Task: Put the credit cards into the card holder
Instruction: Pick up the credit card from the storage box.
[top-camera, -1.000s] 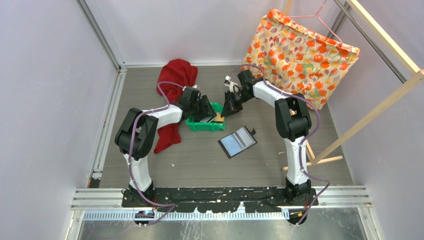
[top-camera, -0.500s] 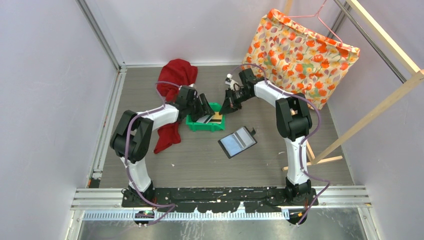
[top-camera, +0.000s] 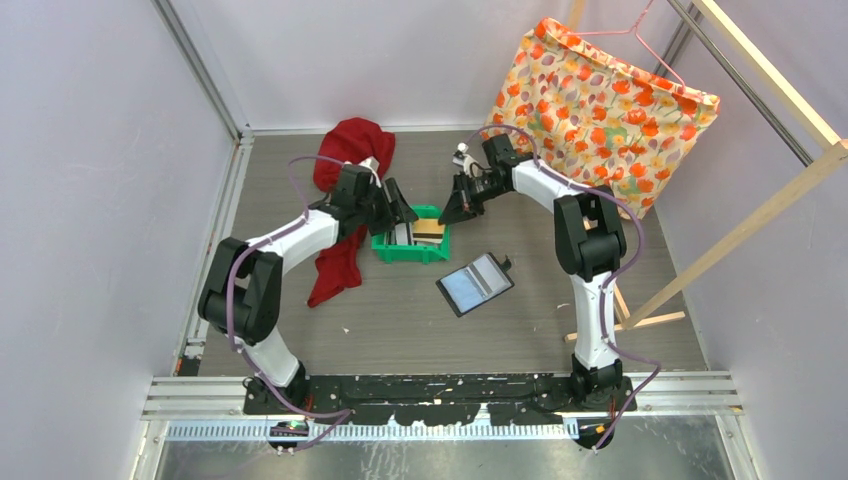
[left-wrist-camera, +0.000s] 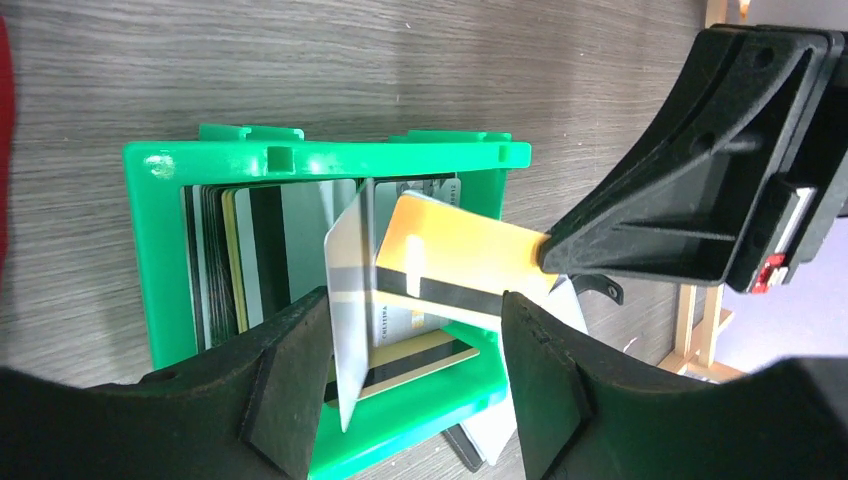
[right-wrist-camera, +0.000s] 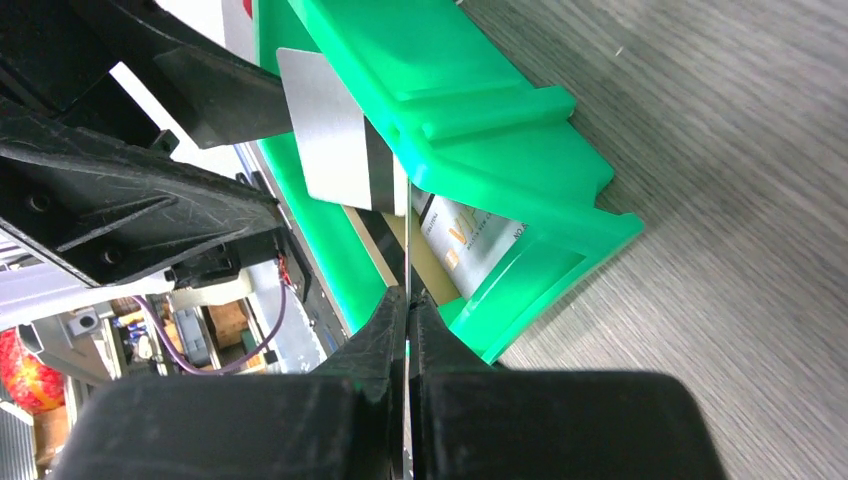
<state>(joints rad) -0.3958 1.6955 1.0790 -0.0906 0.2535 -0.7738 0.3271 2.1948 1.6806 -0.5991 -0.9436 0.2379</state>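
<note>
- A red cloth (top-camera: 345, 190) lies crumpled at the rear left of the grey wood-grain tabletop (top-camera: 400, 330), and the left arm reaches across it.
- The left gripper (top-camera: 395, 212) (left-wrist-camera: 412, 300) hangs over the left half of the green bin (top-camera: 410, 250). Its jaws are apart and hold nothing.
- The green bin (left-wrist-camera: 160, 250) (right-wrist-camera: 480, 90) sits near the middle of the tabletop, just right of the red cloth.
- The credit cards (left-wrist-camera: 225, 260) are inside the bin. A pack of them stands on edge against its left wall, and a few more lie flat on its floor.
- One grey card (left-wrist-camera: 345, 300) stands on edge between the left gripper's fingers, close to the left finger (left-wrist-camera: 290, 380). I cannot tell if they touch.
- A yellow card (left-wrist-camera: 460, 270) with a dark stripe is tilted up above the right half of the bin, with its far end raised toward the bin's right rim.
- The right gripper (top-camera: 447, 212) (left-wrist-camera: 545, 250) (right-wrist-camera: 408, 300) has its jaws pressed together on the right edge of that yellow card. Its own camera sees the card (right-wrist-camera: 407, 240) edge-on as a thin line running out from between the fingertips.
- The card holder (top-camera: 475, 285) lies open and flat on the tabletop, nearer the arm bases and to the right of the bin, apart from it. Its pale inner pockets face up.
- A flowered cloth (top-camera: 600, 110) hangs at the rear right, behind the right arm.
- A wooden frame (top-camera: 740, 230) slants along the right side.
</note>
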